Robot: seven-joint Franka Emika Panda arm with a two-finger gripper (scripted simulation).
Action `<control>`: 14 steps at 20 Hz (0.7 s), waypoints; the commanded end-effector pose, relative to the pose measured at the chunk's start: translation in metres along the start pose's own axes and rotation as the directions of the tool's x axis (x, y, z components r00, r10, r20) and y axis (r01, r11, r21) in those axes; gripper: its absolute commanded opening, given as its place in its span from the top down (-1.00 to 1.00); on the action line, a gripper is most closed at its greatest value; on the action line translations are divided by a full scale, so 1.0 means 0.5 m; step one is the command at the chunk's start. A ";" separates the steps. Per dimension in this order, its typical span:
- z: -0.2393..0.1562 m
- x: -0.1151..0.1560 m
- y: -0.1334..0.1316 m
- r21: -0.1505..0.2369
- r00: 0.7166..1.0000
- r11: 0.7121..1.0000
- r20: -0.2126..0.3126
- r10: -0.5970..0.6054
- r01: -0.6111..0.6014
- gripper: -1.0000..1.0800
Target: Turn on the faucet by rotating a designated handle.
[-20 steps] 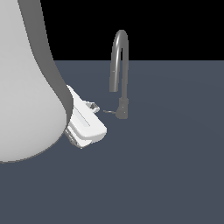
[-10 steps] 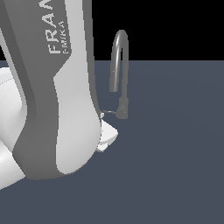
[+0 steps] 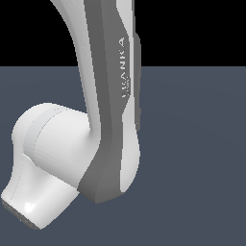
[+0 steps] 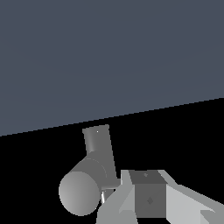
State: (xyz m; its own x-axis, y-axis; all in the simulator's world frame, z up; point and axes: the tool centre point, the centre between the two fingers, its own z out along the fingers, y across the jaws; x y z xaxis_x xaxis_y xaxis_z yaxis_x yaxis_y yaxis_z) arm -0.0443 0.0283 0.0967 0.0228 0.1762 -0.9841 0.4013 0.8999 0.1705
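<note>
In the exterior view the white and grey robot arm (image 3: 105, 120) fills the middle and hides the faucet, the handle and the gripper. The wrist view shows the faucet (image 4: 87, 183) from close up: its thick grey cylindrical base with a narrower stem rising from it. A thin pale rod, the handle (image 4: 103, 197), shows as a sliver right beside the base. My gripper (image 4: 131, 206) sits against that spot, with one dark fingertip (image 4: 146, 197) next to the handle. The other finger is not clearly visible, so I cannot tell how the jaws stand.
A flat dark blue-grey surface (image 3: 202, 153) spreads around the arm in the exterior view and above the faucet (image 4: 113, 57) in the wrist view. The arm's rounded white joint (image 3: 43, 163) bulges toward the exterior view's left.
The arm has swung across the exterior view and now covers the faucet and gripper, which showed at the handle a second ago.
</note>
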 end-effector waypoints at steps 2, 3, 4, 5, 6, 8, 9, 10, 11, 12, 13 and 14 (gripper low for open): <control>0.017 0.015 -0.008 -0.051 0.999 0.997 0.012 -0.052 0.052 1.00; 0.022 0.019 -0.009 -0.063 0.998 0.996 0.016 -0.065 0.066 1.00; 0.026 0.022 -0.011 -0.075 0.997 0.994 0.019 -0.077 0.078 1.00; 0.031 0.025 -0.013 -0.086 0.996 0.992 0.022 -0.089 0.090 1.00; 0.035 0.028 -0.015 -0.096 0.995 0.990 0.026 -0.099 0.101 1.00; 0.042 0.033 -0.017 -0.114 0.992 0.986 0.032 -0.119 0.122 1.00; 0.045 0.036 -0.019 -0.122 0.991 0.984 0.035 -0.127 0.131 1.00; 0.048 0.038 -0.020 -0.130 0.990 0.982 0.037 -0.135 0.139 1.00; 0.051 0.039 -0.021 -0.136 0.989 0.980 0.040 -0.142 0.146 1.00; 0.054 0.041 -0.022 -0.142 0.988 0.978 0.042 -0.148 0.153 1.00; 0.056 0.042 -0.022 -0.147 0.987 0.976 0.044 -0.153 0.158 1.00; 0.058 0.043 -0.023 -0.151 0.986 0.975 0.046 -0.158 0.163 1.00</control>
State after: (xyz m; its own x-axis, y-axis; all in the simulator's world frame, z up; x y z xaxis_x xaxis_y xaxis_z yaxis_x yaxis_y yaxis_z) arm -0.0233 0.0111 0.0731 0.0011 0.0230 -0.9997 0.2658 0.9638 0.0225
